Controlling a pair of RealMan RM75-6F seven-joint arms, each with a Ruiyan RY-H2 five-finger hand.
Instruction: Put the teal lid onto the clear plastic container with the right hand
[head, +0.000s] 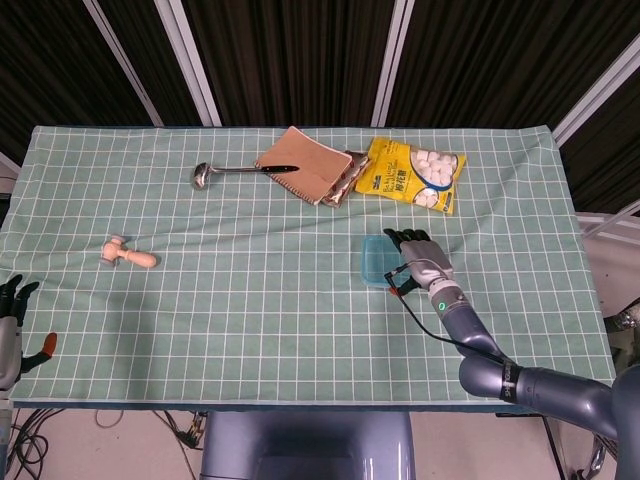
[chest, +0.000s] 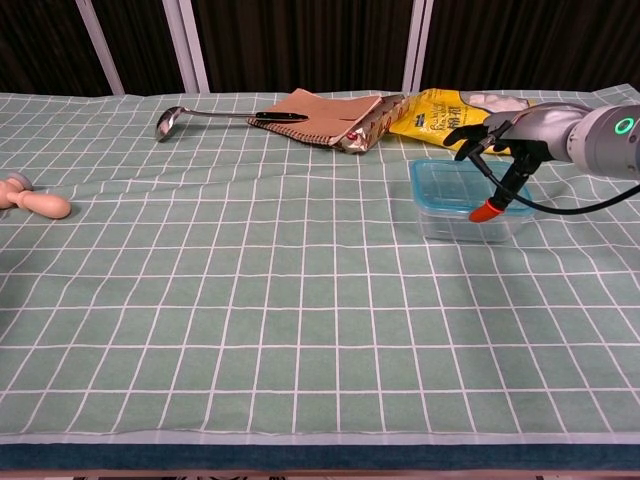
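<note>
Here, flat teal lid (chest: 455, 184), clear boxy container (chest: 462, 222)

Left hand (head: 12, 325): cut off at 9 o'clock edge. Lid (head: 376, 260): right part hidden under right hand (head: 420, 262).

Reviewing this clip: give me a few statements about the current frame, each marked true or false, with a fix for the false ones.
1. The teal lid sits on top of the clear plastic container. True.
2. The right hand is over the lid. True.
3. The ladle lies at the near edge of the table. False: it lies toward the far side, left of the notebook.
4. The left hand holds the wooden peg. False: the peg lies alone on the cloth, and the hand is at the table's near left corner.
5. The yellow snack bag lies beyond the container. True.
</note>
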